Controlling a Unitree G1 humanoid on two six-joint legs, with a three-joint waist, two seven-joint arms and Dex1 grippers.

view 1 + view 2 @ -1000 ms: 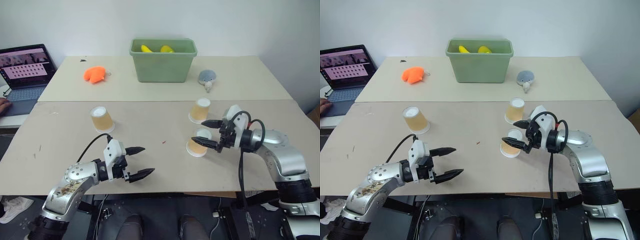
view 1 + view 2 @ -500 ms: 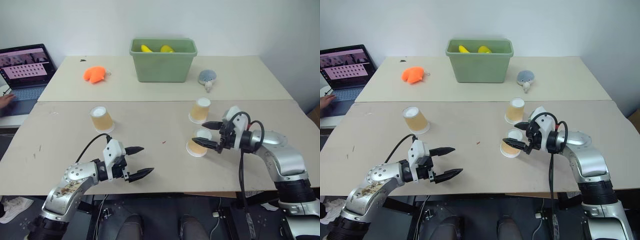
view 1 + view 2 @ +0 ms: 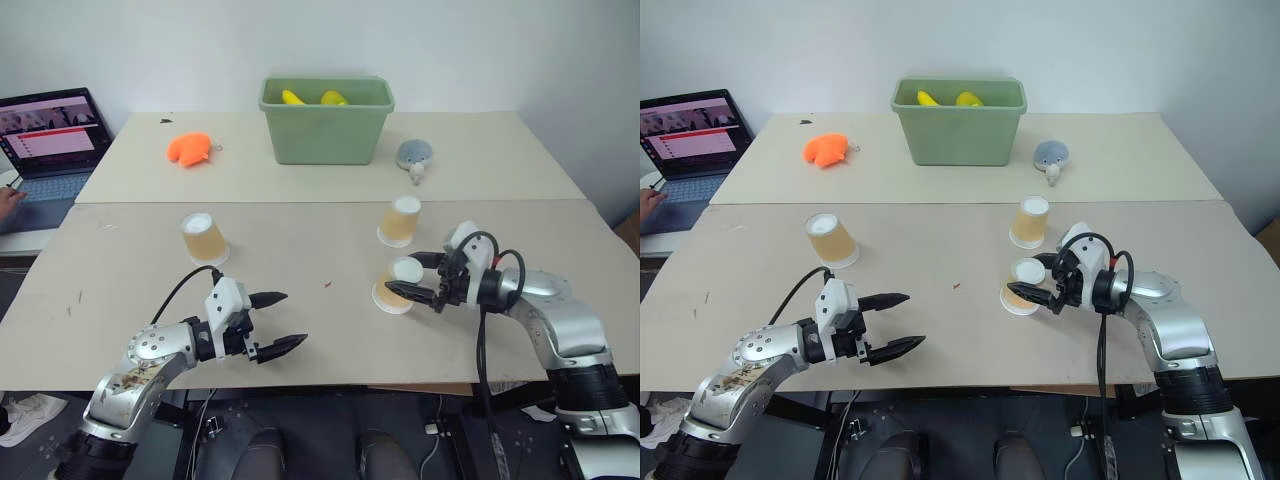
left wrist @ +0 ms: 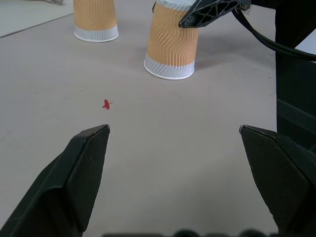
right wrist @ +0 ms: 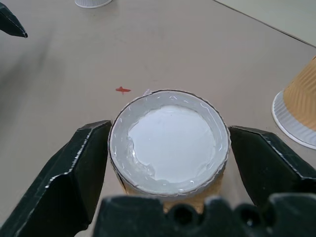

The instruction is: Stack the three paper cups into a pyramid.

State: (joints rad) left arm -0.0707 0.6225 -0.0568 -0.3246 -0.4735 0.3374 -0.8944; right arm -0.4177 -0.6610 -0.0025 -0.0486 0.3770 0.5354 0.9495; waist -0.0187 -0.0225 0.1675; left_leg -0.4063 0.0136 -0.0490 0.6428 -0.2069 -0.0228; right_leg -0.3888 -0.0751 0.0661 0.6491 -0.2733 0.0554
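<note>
Two beige tables (image 3: 300,330) butted together, seam across frame middle. Far table: green bin (image 3: 326,122) top centre, orange toy (image 3: 190,149) upper left, grey toy (image 3: 414,155) upper right. Near table: three upturned paper cups (image 3: 204,239) (image 3: 401,221) (image 3: 399,285), small red mark (image 3: 327,284) centre. Laptop (image 3: 52,140) at left edge.

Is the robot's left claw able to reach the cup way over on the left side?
Probably yes. The left claw is open, and only bare table lies between it and the left paper cup, which stands alone, upside down.
</note>
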